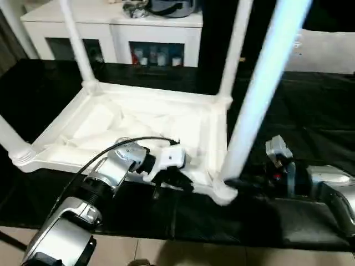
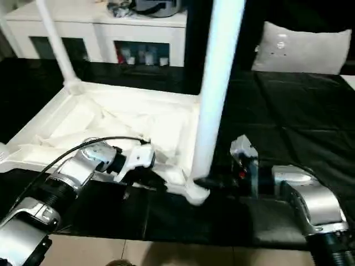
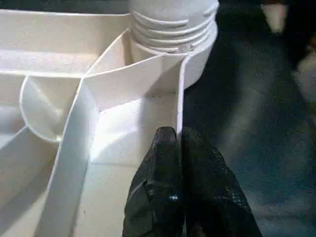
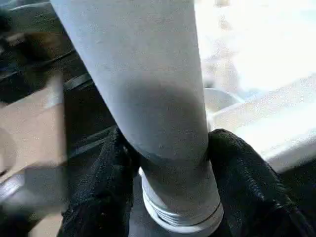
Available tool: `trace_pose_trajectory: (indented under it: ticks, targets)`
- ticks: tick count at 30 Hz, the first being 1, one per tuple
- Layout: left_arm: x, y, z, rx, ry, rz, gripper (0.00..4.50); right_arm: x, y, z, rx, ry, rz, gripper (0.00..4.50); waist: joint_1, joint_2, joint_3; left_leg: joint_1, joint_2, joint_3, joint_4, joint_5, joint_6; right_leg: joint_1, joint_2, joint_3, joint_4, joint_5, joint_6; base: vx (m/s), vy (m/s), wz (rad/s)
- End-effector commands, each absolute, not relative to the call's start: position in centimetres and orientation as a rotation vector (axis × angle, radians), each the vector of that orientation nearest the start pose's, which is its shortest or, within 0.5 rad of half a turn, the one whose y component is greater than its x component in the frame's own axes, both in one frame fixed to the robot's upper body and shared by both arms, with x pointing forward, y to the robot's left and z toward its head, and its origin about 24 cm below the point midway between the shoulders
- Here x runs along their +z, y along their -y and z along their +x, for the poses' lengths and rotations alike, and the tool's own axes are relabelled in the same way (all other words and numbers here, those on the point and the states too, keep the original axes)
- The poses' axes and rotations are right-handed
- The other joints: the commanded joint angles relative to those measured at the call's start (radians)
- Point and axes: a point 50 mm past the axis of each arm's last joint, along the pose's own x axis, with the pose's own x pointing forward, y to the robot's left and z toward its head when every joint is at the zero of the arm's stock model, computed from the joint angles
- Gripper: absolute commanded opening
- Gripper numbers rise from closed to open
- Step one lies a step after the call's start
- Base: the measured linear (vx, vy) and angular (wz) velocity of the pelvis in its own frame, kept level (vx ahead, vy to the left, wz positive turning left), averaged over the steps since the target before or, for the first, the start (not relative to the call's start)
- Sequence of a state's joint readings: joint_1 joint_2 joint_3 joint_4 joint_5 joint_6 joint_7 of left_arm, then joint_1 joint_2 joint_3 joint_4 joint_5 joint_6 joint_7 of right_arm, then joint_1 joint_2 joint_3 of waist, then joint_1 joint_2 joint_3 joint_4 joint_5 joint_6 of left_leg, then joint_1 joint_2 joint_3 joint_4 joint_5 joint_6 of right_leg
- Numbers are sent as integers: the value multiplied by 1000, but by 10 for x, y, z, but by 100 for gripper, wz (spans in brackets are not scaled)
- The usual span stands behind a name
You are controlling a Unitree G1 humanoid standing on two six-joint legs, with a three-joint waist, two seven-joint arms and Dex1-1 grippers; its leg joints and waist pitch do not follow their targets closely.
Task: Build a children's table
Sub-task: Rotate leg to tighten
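Note:
The children's table lies upside down, its ribbed white top (image 1: 138,119) facing up. White legs stand in its corner sockets: far left (image 1: 77,44), far right (image 1: 236,50), near left (image 1: 11,141), near right (image 1: 260,94). My left gripper (image 3: 177,148) is shut on the thin rim wall of the top, just beside the near-right socket (image 3: 173,29). My right gripper (image 4: 168,153) hugs the foot of the near-right leg (image 4: 148,89), one black finger (image 4: 247,177) pressed to each side, just above the threaded end in the socket.
The black-covered worktable (image 1: 316,111) carries the table, with bare cloth to the right. Its front edge (image 1: 183,233) runs just below my forearms, with tan floor beyond. A white cabinet (image 1: 111,27) stands behind. A grey cushion (image 2: 302,50) lies at the back right.

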State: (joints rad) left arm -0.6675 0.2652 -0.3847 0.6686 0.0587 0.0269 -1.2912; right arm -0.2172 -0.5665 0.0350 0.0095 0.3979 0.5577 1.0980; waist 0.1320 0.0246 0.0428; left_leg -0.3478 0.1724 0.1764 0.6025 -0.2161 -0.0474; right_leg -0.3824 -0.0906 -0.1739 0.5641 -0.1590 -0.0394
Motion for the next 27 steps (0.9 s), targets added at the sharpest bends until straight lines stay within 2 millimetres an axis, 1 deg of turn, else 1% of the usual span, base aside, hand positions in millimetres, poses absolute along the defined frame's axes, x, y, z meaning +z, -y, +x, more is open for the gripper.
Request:
trace_pose_trajectory:
  ticks: [1, 2, 3, 4, 5, 6, 7, 8, 9, 10, 11, 12, 13, 14, 15, 16, 17, 18, 19, 20, 21, 22, 23, 24, 25, 26, 27]
  targets:
    - [59, -61, 317, -1499, -360, 414, 0, 74, 178, 270, 1001, -420, 34, 196, -10, -20, -56, 6, 67, -30, -72, -163, 30, 51, -96, 61, -103, -503, -6, 0, 0, 0]
    - [59, -58, 318, -1470, -358, 407, 0, 71, 177, 274, 937, -428, 38, 195, -14, -17, -56, 7, 66, -31, -71, -170, 26, 50, -97, 58, -106, -509, -1, 0, 0, 0]
    - [59, -52, 321, -1415, -359, 388, 0, 67, 176, 282, 825, -438, 51, 194, -32, -15, -57, 4, 61, -32, -69, -184, 20, 52, -96, 53, -111, -521, 9, 0, 0, 0]
    - [59, -48, 322, -1383, -363, 369, 0, 64, 175, 286, 756, -439, 63, 194, -38, -15, -57, 5, 61, -32, -69, -186, 19, 51, -95, 52, -112, -517, 9, 0, 0, 0]
    - [59, -42, 323, -1337, -367, 344, 0, 61, 173, 291, 658, -441, 77, 193, -51, -17, -58, 1, 62, -34, -69, -183, 19, 53, -96, 52, -112, -504, 5, 0, 0, 0]
    - [59, -40, 324, -1316, -370, 338, 0, 60, 172, 293, 626, -439, 78, 193, -55, -15, -58, 0, 62, -35, -69, -181, 19, 52, -96, 51, -111, -496, -1, 0, 0, 0]
    - [59, -40, 324, -1316, -370, 338, 0, 60, 172, 293, 626, -439, 78, 193, -63, -18, -60, 1, 59, -35, -67, -181, 23, 52, -96, 51, -113, -489, -1, 0, 0, 0]
    - [58, -36, 325, -1283, -374, 336, 0, 58, 170, 297, 562, -436, 85, 193, -69, -16, -60, -2, 55, -33, -67, -171, 36, 52, -97, 55, -109, -477, -6, 0, 0, 0]
    - [57, -31, 326, -1242, -373, 338, 0, 57, 167, 301, 500, -427, 98, 193, -71, -15, -61, -1, 56, -30, -66, -158, 46, 51, -95, 59, -108, -458, -15, 0, 0, 0]
    - [57, -26, 328, -1201, -369, 341, 0, 57, 164, 304, 445, -407, 111, 193, -72, -14, -61, -1, 58, -31, -67, -150, 46, 50, -95, 59, -106, -447, -22, 0, 0, 0]
    - [57, -23, 328, -1179, -361, 341, 0, 58, 162, 306, 433, -378, 118, 193, -72, -14, -62, -2, 57, -31, -67, -147, 50, 51, -94, 59, -107, -438, -24, 0, 0, 0]
    - [58, -21, 329, -1170, -353, 338, 0, 59, 161, 306, 448, -353, 140, 247, -69, -14, -65, 2, 57, -29, -66, -145, 55, 49, -95, 61, -105, -424, -27, 0, 0, 0]
    - [58, -21, 329, -1170, -353, 338, 0, 59, 161, 306, 448, -353, 140, 247, -68, -15, -65, -1, 57, -28, -67, -138, 61, 52, -95, 63, -103, -409, -30, 0, 0, 0]
    - [58, -20, 329, -1164, -352, 335, 0, 60, 160, 306, 446, -349, 150, 261, -66, -14, -65, -6, 61, -30, -69, -118, 72, 56, -94, 65, -95, -375, -38, 0, 0, 0]
    - [59, -21, 329, -1171, -347, 344, 0, 62, 162, 303, 461, -344, 163, 263, -65, -14, -66, -6, 63, -31, -69, -110, 76, 55, -94, 66, -92, -360, -43, 0, 0, 0]
    - [59, -22, 328, -1176, -345, 351, 0, 63, 163, 302, 475, -341, 161, 270, -62, -11, -68, -4, 67, -32, -68, -98, 81, 55, -96, 70, -87, -326, -56, 0, 0, 0]
    - [59, -24, 328, -1192, -333, 365, 0, 64, 165, 301, 496, -336, 158, 288, -60, -11, -69, -6, 69, -32, -68, -86, 87, 57, -97, 73, -79, -286, -74, 0, 0, 0]
    - [60, -25, 327, -1206, -324, 378, 0, 65, 166, 299, 514, -332, 157, 288, -58, -11, -70, -6, 71, -33, -68, -78, 94, 59, -97, 74, -73, -255, -84, 0, 0, 0]
    - [59, -28, 327, -1225, -318, 390, 0, 67, 169, 297, 548, -332, 146, 297, -57, -11, -69, -6, 72, -33, -68, -75, 98, 59, -98, 76, -72, -244, -89, 0, 0, 0]
    - [59, -30, 326, -1237, -316, 397, 0, 67, 172, 295, 572, -333, 137, 304, -53, -10, -71, -7, 73, -32, -67, -66, 107, 61, -100, 78, -65, -210, -105, 0, 0, 0]
    - [59, -31, 326, -1244, -311, 400, 0, 68, 172, 295, 577, -335, 134, 311, -53, -10, -71, -7, 73, -32, -67, -66, 107, 61, -100, 78, -65, -210, -105, 0, 0, 0]
    - [59, -35, 323, -1298, -285, 417, 0, 69, 178, 291, 624, -344, 103, 329, -51, -11, -70, -7, 71, -30, -66, -67, 111, 62, -101, 78, -67, -208, -110, 0, 0, 0]
    - [59, -35, 323, -1298, -285, 417, 0, 69, 178, 291, 624, -344, 103, 329, -48, -11, -69, -7, 70, -29, -66, -71, 112, 63, -100, 79, -67, -217, -108, 0, 0, 0]
    - [58, -38, 322, -1315, -289, 421, 0, 70, 182, 289, 642, -347, 86, 346, -47, -11, -68, -6, 71, -28, -67, -73, 111, 62, -100, 79, -68, -224, -108, 0, 0, 0]
    - [59, -44, 319, -1383, -257, 437, 0, 74, 190, 286, 701, -351, 53, 354, -45, -17, -68, -4, 73, -27, -68, -79, 107, 60, -100, 79, -69, -242, -103, 0, 0, 0]
    - [60, -48, 317, -1430, -247, 452, 0, 78, 194, 282, 764, -346, 13, 363, -36, -19, -66, -2, 70, -25, -67, -94, 107, 60, -101, 80, -74, -278, -90, 0, 0, 0]
    - [60, -51, 314, -1484, -244, 466, 0, 81, 196, 279, 828, -337, -29, 363, -36, -22, -65, -3, 71, -25, -68, -99, 107, 61, -100, 79, -75, -294, -84, 0, 0, 0]
